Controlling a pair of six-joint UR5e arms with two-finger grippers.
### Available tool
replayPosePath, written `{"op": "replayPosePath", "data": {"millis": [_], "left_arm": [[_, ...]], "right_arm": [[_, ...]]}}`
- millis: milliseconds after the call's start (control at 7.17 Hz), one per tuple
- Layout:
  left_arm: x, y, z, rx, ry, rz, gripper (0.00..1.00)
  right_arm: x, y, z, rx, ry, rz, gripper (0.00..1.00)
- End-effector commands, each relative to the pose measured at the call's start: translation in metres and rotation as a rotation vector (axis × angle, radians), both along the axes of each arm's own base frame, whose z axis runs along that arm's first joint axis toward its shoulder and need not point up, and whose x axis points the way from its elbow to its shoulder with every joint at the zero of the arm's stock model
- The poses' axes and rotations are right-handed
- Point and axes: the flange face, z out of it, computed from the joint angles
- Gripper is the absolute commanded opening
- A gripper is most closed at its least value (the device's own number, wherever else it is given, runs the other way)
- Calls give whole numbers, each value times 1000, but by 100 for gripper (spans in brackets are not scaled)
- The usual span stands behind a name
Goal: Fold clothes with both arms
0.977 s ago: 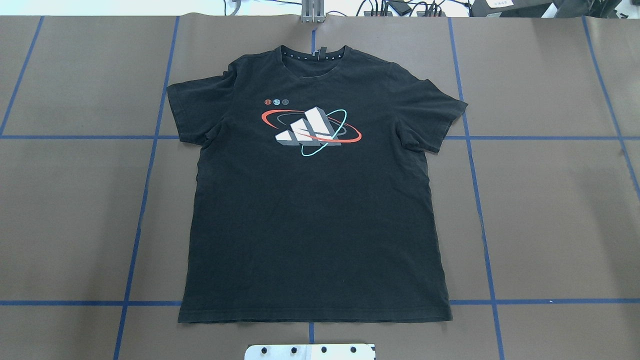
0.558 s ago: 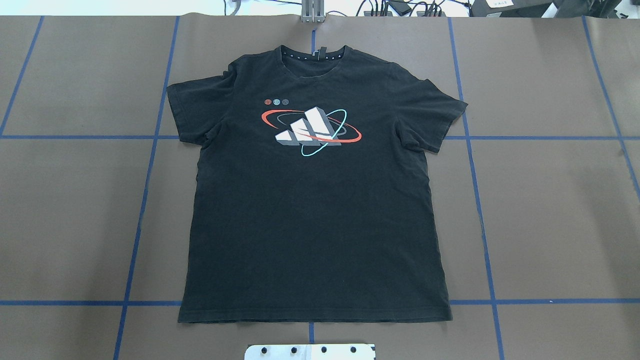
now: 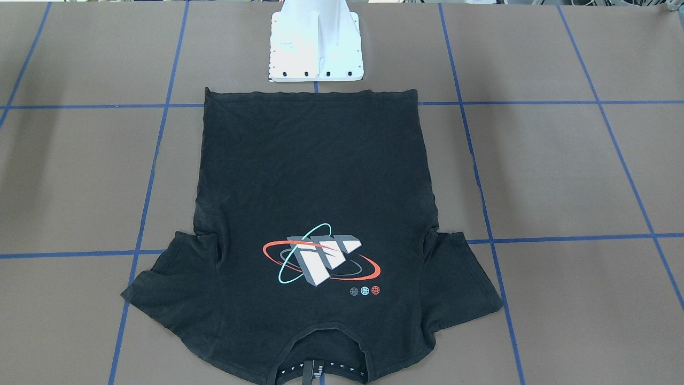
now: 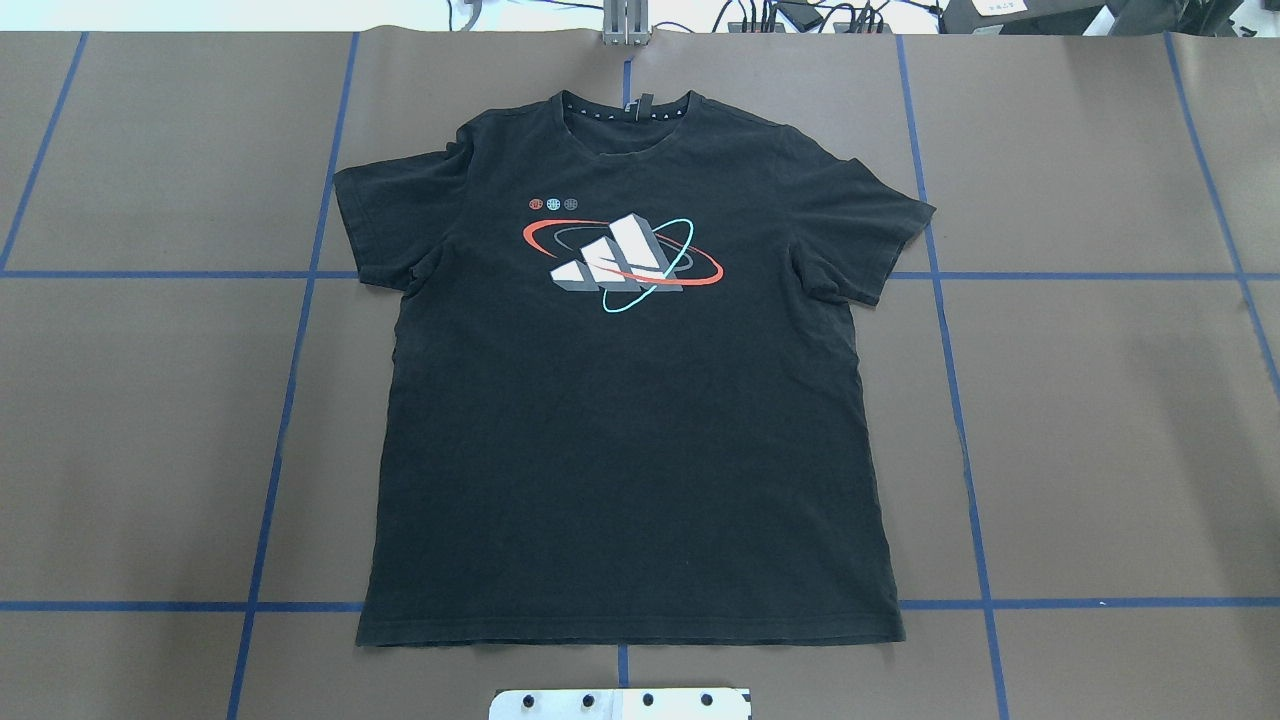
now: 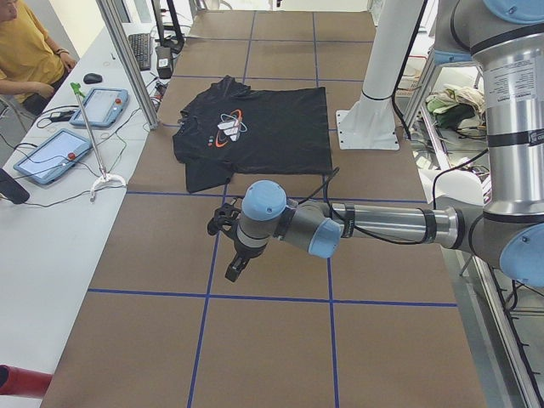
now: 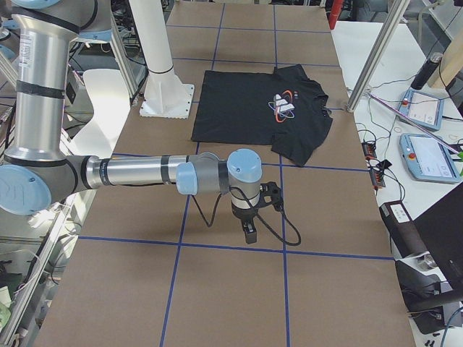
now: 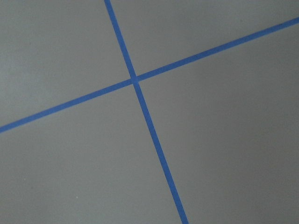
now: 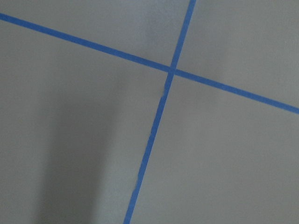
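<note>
Everywhere brown table (image 4: pixel 1100 450) gridded with blue tape (image 4: pixel 150 606) — left gripper (image 5: pixel 231 273), right gripper (image 6: pixel 249 234): openness unreadable.

Robotics lab, laid out as a test cell

The table (image 4: pixel 1100 450) is covered in brown paper marked off by a grid of blue tape (image 4: pixel 1100 276). A white pedestal (image 3: pixel 315 48) with a bolted base plate stands on it. Two industrial jointed arms, the left arm (image 5: pixel 382 225) and the right arm (image 6: pixel 137 173), reach out over the surface. An aluminium frame post (image 5: pixel 127 59) rises at the table's far edge. Beside it, a white bench (image 5: pixel 34 255) carries two touchscreen pendants (image 5: pixel 51 157) (each with a red button), a keyboard (image 5: pixel 140 49), a mouse (image 5: pixel 93 78) and loose cables (image 4: pixel 760 15). A seated person (image 5: pixel 25 51) is at the bench.
</note>
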Motion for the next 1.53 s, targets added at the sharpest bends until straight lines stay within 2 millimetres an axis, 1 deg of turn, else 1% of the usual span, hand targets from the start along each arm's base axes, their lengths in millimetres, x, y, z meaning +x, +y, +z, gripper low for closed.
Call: {"op": "replayPosePath", "data": {"millis": [0, 140, 279, 419, 558, 698, 837, 977, 1116, 1256, 1395], "left_arm": [[1, -31, -49, 253, 11, -3, 100], [3, -59, -76, 277, 39, -34, 100], [4, -74, -90, 234, 85, -97, 100], [4, -91, -97, 199, 114, -136, 100], [7, -96, -106, 222, 122, -136, 100], [11, -99, -111, 233, 125, -128, 100], [15, -99, -113, 235, 126, -122, 100], [16, -99, -112, 235, 127, -119, 100], [17, -99, -113, 238, 127, -117, 100], [19, -99, -112, 236, 127, -114, 100], [20, -99, -112, 236, 127, -113, 100]], "right_arm": [[-1, -35, -40, 180, -8, 5, 100], [-3, -46, -48, 188, -18, 12, 100], [-3, -55, -57, 191, -26, 32, 100], [-8, -95, -79, 177, -56, 75, 100], [-45, -130, -93, 162, -104, 42, 100], [-94, -150, -114, 137, -118, 21, 100], [-140, -165, -141, 95, -148, 34, 100], [-181, -173, -170, 41, -187, 82, 100], [-225, -171, -169, 36, -221, 141, 100], [-267, -174, -145, 58, -263, 205, 100], [-302, -189, -120, 82, -281, 230, 100]]}}
